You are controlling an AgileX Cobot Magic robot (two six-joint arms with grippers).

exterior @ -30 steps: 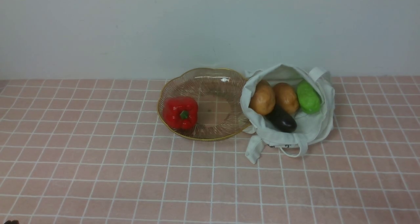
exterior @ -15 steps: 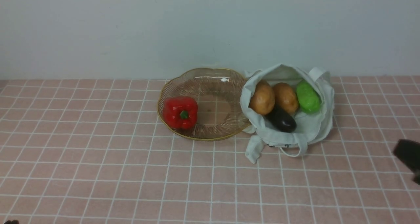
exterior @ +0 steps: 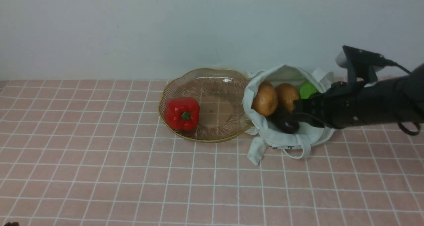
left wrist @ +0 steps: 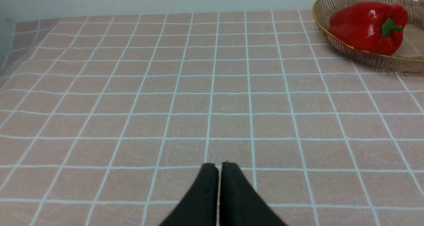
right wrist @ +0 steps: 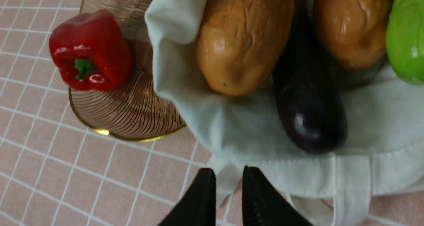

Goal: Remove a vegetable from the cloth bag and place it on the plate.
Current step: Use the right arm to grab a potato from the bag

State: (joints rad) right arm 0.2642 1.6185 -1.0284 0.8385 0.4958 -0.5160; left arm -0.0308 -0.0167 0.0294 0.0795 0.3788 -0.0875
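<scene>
Non-task items, pink gridded tablecloth (exterior: 99, 169).
Red bell pepper (exterior: 182, 113) apart on the left. Dark purple aubergine (right wrist: 308, 110) lies just beside a small orange-brown potato (right wrist: 347, 27); bright green vegetable (right wrist: 405, 34) at that potato's right, partly hidden.

- The right arm (exterior: 364, 110) is cased in matte black, in thick rounded segments.
- A black angular bracket (exterior: 359, 62), backed by a pale grey rounded part, is mounted above the wrist.
- A thin black cable (exterior: 396, 65) is run from the bracket, and a black loop is seen under the arm.
- The right gripper (right wrist: 228, 173) is made of two smooth black fingers, tapered to rounded tips.
- The left gripper (left wrist: 217, 166) is built alike, black and tapered.
</scene>
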